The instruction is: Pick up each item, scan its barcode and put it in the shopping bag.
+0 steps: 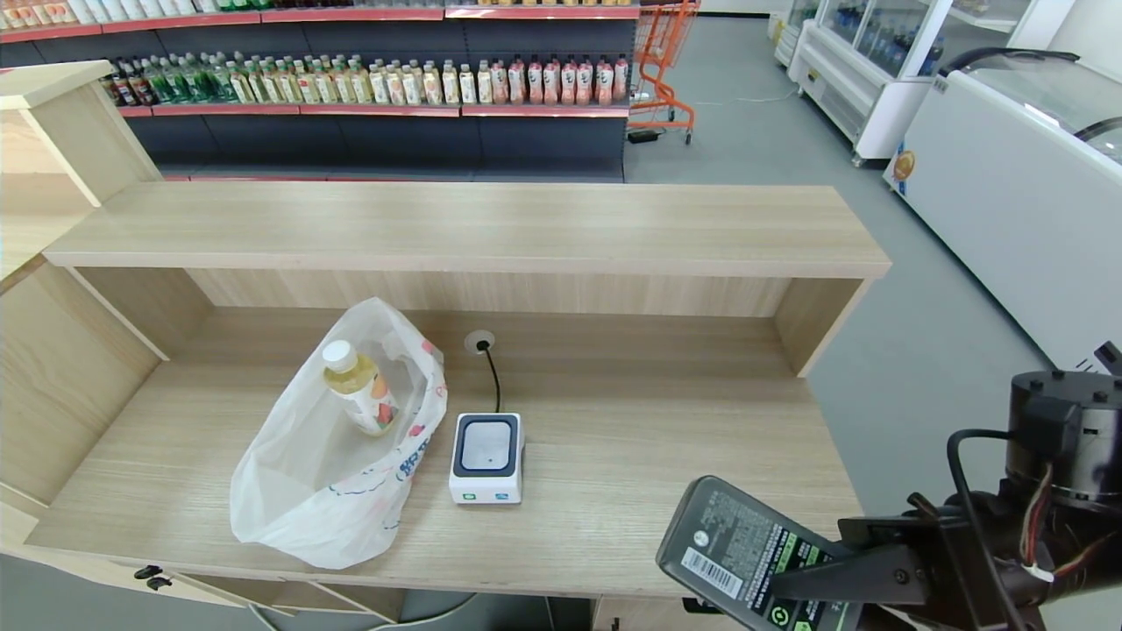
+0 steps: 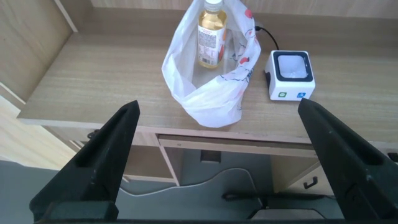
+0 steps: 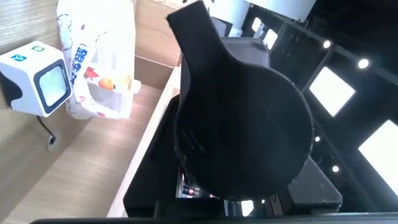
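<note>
Wooden counter (image 1: 657,438); flat dark-grey barcoded pack (image 1: 745,543) between right fingers (image 1: 859,574)

We are in a shop, behind a checkout counter (image 1: 666,456) with a barcode scanner (image 1: 486,456). Drink shelves (image 1: 368,83) stand at eleven o'clock, an orange trolley (image 1: 659,44) at one, freezers (image 1: 1008,193) at two.

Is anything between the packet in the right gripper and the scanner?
Nothing visible. Only bare counter lies between the packet and the scanner. The shopping bag, with a bottle in it, stands on the scanner's other side, to the robot's left.
</note>
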